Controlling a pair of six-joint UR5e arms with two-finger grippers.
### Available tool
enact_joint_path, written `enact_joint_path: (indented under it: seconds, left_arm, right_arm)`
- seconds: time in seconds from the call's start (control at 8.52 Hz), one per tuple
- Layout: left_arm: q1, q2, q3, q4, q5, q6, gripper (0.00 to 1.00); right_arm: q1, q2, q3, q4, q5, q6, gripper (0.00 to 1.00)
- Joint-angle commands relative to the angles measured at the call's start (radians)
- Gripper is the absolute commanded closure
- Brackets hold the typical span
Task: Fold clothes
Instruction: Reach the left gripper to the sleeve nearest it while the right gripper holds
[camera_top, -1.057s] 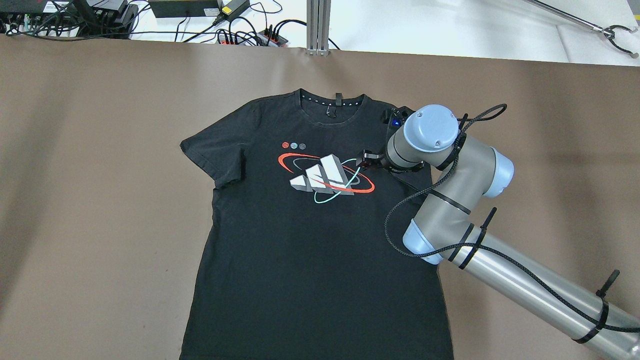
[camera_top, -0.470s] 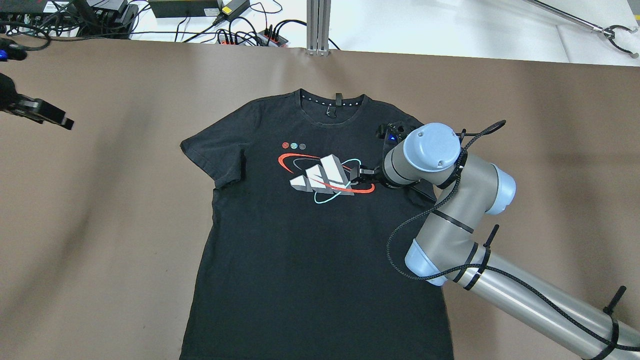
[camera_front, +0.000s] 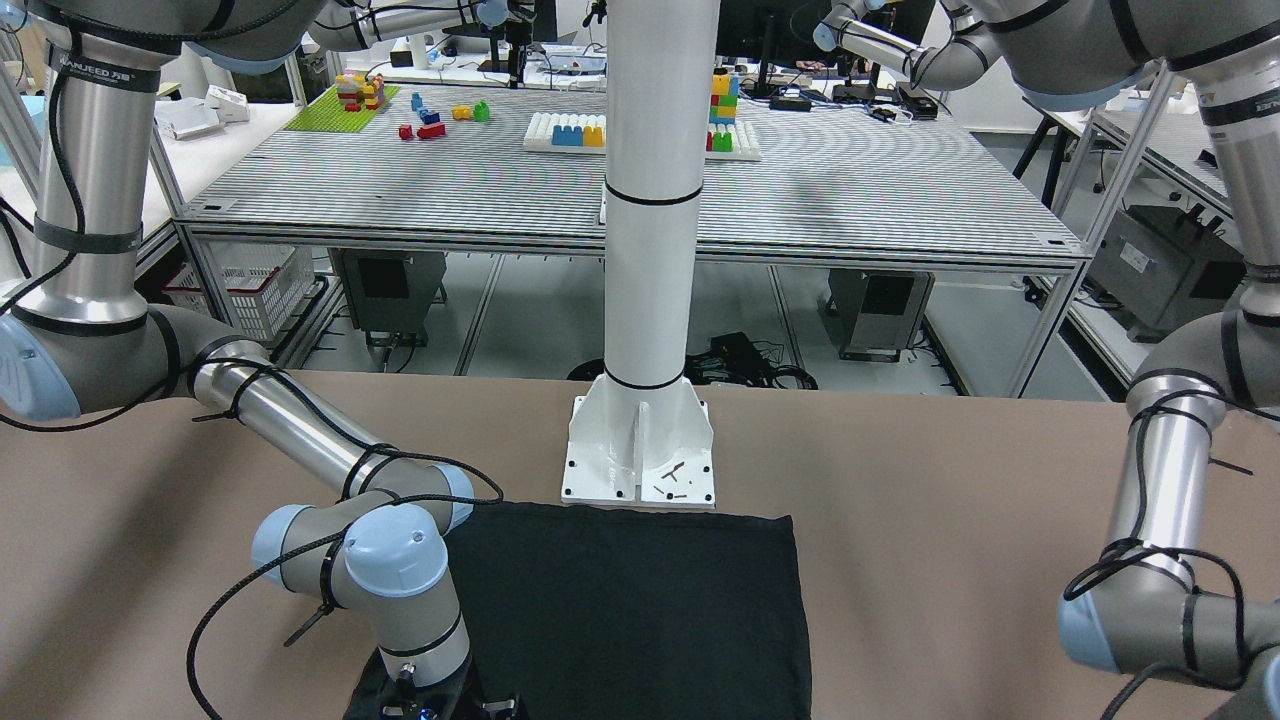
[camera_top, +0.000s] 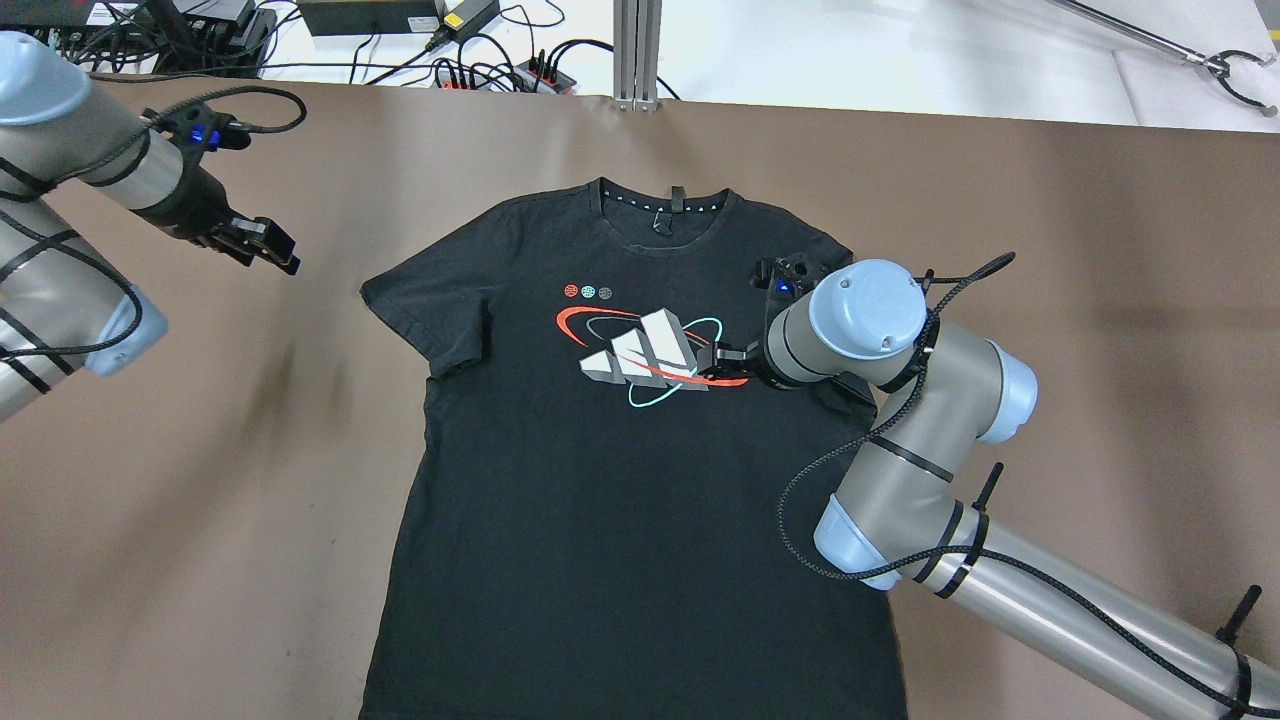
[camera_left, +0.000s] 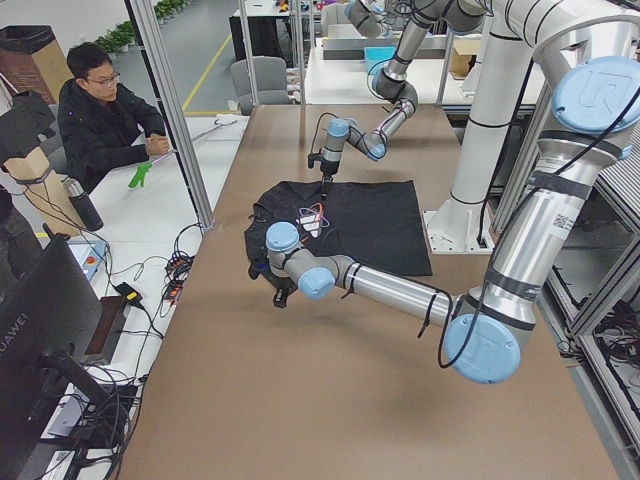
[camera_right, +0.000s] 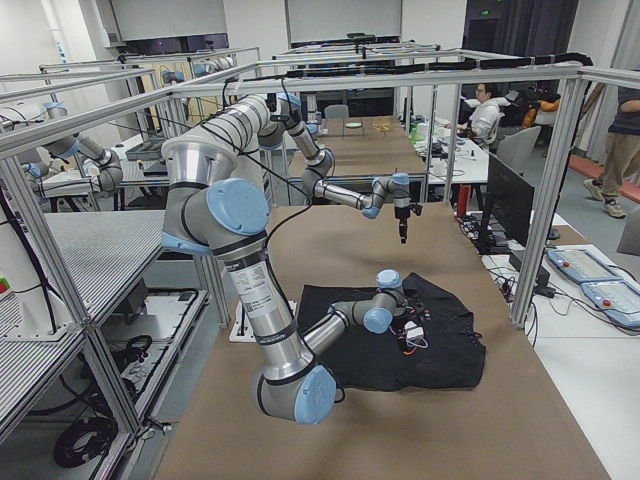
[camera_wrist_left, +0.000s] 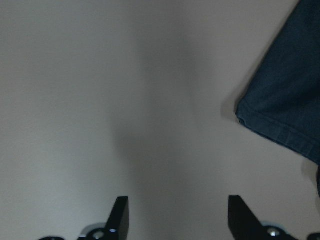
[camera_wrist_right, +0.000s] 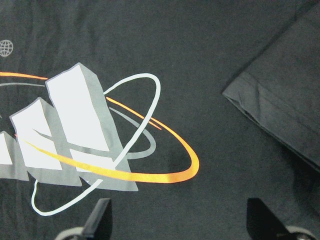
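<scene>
T-shirt (camera_top: 600, 500) lies flat on the table (camera_top: 1050, 250), folded sleeve (camera_wrist_right: 285, 110) tucked in, my right gripper (camera_top: 722, 362) spread empty over the print (camera_top: 650, 355), while my left gripper (camera_top: 265, 245), also spread, has swung in toward the other sleeve (camera_top: 425, 310), likely my next fold.

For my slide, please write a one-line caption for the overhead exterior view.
Black T-shirt spread on the brown table; right gripper at its chest logo, left gripper over bare table.

Silver right arm (camera_top: 1060, 600) has pale-blue caps (camera_top: 866, 308), strapped cable (camera_top: 781, 500), black claw (camera_top: 712, 362).
</scene>
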Motion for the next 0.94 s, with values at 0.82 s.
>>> enact_joint_path:
  seconds: [0.82]
  left_arm:
    - [0.118, -0.167, 0.281, -0.223, 0.057, -0.142, 0.56]
  right_arm:
    - [-0.002, -0.019, 0.063, -0.003, -0.050, 0.002, 0.05]
